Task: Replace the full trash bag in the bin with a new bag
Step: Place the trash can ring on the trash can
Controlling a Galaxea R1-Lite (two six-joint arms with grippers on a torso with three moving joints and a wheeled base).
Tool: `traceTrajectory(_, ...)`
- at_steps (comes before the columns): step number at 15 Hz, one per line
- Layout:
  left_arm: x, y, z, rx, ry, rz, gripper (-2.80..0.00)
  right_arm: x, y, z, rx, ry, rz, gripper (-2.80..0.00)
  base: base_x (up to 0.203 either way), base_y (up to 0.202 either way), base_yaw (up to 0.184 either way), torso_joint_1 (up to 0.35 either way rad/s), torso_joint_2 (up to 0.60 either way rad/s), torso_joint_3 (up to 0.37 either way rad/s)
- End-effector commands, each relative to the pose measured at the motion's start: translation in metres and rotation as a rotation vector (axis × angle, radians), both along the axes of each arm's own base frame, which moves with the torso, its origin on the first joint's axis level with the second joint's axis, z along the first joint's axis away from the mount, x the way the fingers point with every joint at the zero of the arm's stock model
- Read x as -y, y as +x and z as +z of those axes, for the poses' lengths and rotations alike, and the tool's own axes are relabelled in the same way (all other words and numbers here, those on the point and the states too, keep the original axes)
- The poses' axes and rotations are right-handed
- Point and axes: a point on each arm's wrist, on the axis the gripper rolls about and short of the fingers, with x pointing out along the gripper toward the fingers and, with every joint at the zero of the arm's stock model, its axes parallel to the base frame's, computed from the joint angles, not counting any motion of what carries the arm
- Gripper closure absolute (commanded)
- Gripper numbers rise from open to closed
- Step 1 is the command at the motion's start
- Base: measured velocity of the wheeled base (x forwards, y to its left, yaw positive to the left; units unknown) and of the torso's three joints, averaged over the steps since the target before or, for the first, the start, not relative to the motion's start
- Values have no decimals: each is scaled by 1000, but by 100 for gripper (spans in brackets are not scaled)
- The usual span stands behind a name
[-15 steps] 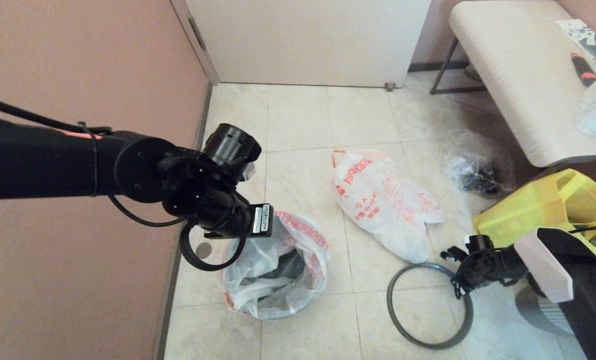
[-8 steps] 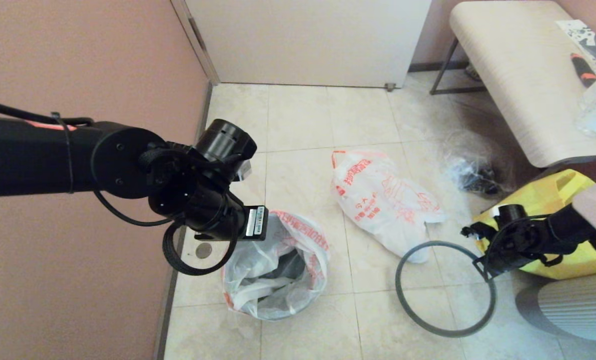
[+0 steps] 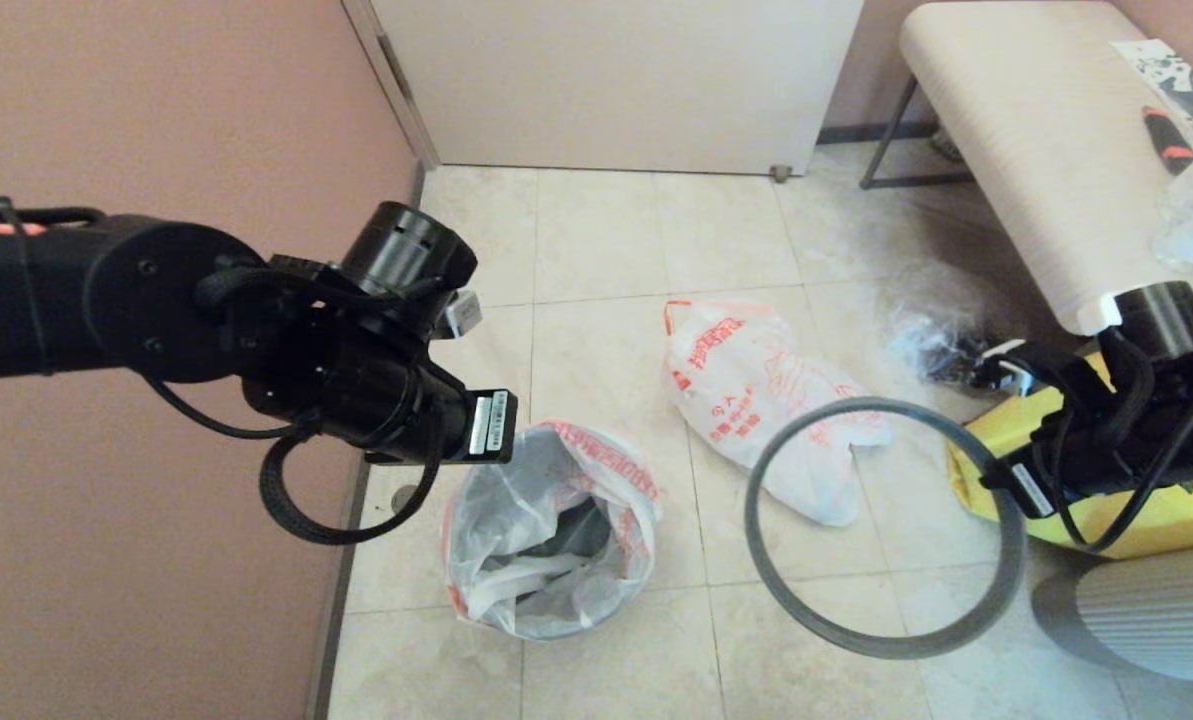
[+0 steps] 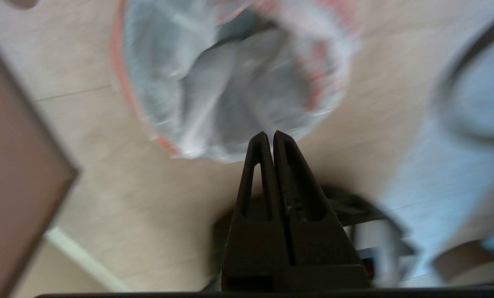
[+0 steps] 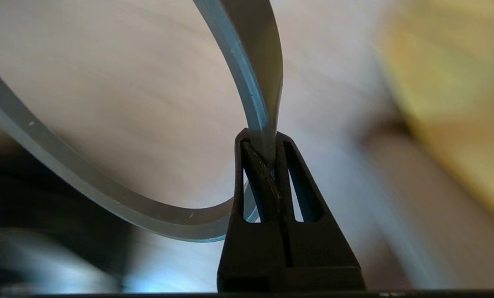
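Bin [image 3: 556,625] lined with new bag [image 3: 596,480] – right claw [image 5: 263,145] pinching hoop [image 3: 881,525], left claw [image 4: 269,138] closed, empty

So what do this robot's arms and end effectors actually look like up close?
Both arms are matte black tubes with round joint housings and looping black cables. The left arm carries a white barcode sticker near the wrist. Each end effector, left and right, has two black wedge-shaped fingers with triangular cut-outs.

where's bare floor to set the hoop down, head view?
Free: the tiles between the door and the full trash bag, and the strip nearest the camera between the bin and the hoop. Crowded: the right side, with the clear bag, yellow tote and bench.
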Motion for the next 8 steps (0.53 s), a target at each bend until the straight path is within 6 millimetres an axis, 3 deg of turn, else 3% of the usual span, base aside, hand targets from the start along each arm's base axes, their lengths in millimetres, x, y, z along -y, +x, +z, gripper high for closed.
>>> traceTrajectory(1,3,-20,23,40,-91,-24,0,-20,-23,41,93,239,69,0,0,0,0,0,0,0)
traceTrajectory(5,-5,-14,24,47,-84,1,0,-77,-2,49,50,392,135,0,0,0,0,0,0,0)
traceTrajectory(8,-12,2,18,34,-73,47,0,-135,14,23,-52,360,226,0,0,0,0,0,0,0)
